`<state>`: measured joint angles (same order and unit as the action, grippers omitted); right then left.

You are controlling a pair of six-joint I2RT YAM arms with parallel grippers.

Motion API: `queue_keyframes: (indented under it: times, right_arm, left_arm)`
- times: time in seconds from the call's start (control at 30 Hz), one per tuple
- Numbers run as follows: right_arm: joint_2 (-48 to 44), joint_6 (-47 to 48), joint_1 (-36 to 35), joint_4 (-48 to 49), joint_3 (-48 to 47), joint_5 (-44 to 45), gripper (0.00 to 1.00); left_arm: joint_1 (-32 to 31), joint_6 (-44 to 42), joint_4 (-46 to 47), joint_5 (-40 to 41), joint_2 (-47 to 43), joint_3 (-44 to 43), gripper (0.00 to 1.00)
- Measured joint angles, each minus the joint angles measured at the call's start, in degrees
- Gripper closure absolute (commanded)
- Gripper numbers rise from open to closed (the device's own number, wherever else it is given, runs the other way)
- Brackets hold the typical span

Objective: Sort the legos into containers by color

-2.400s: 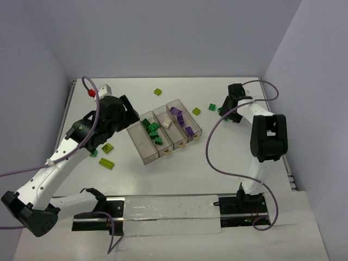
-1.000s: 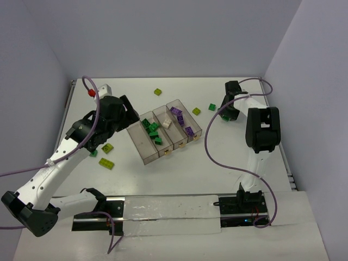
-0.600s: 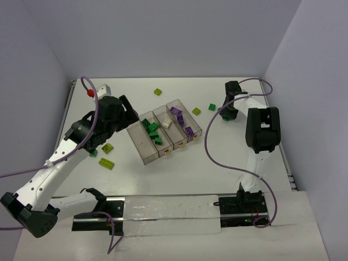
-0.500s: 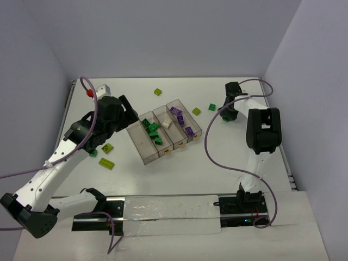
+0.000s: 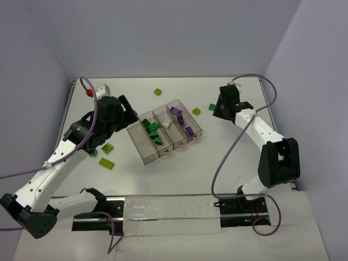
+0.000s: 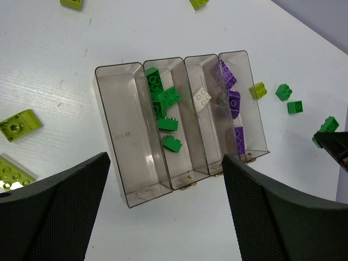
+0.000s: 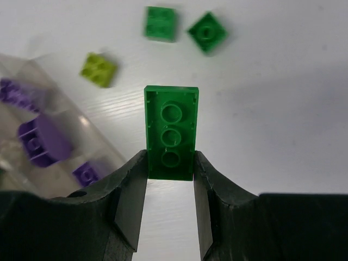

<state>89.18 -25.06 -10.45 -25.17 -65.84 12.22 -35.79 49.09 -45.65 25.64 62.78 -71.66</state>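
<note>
Green hard plastic, pinched by its near end between the fingers of the right gripper (image 7: 170,163): one long brick (image 7: 171,130), clamped across its narrow width, most of its length jutting past the fingertips. Hangs over the white table (image 5: 179,168) near the purple end of the tray (image 6: 122,141), with two loose dark green bricks (image 7: 160,23) and a yellow-green one (image 7: 98,69) lying beyond it. Looks light, stiff and smooth-walled, so unlikely to break but apt to swivel or slip when held by one end only; better taken across the two long flat sides near the middle, never over the studs. Belongs, going by colour, in the second slot from the empty end, beside the other green bricks (image 6: 163,100), past the purple ones (image 6: 234,100) and the lone white one (image 6: 202,97). Calls for a carry across two slots and a low, square release between narrow walls. Spread wide and holding nothing, the left gripper (image 6: 166,163), poised above the tray. More yellow-green bricks (image 6: 19,124) scattered on the table off the empty slot, not yet sorted.
</note>
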Motion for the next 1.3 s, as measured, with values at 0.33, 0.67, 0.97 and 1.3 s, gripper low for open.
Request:
queue_keyframes:
  times: [0.33,0.67,0.97,1.3]
  right_arm:
    - [3.4,1.7,-27.2,0.2,-6.7,-0.1,0.63]
    - [15.3,4.2,-38.8,-1.8,-18.0,1.1,0.62]
    - [18.0,4.3,-41.0,-3.2,-19.3,1.8,0.57]
    - [17.8,3.4,-41.7,-4.4,-16.9,4.2,0.18]
  left_arm:
    - [0.1,0.0,0.1,0.1,0.0,0.0,0.08]
    - [0.3,0.0,0.0,0.1,-1.2,0.0,0.08]
    - [0.3,0.0,0.0,0.1,-1.8,0.0,0.08]
    - [0.3,0.0,0.0,0.1,-2.3,0.0,0.08]
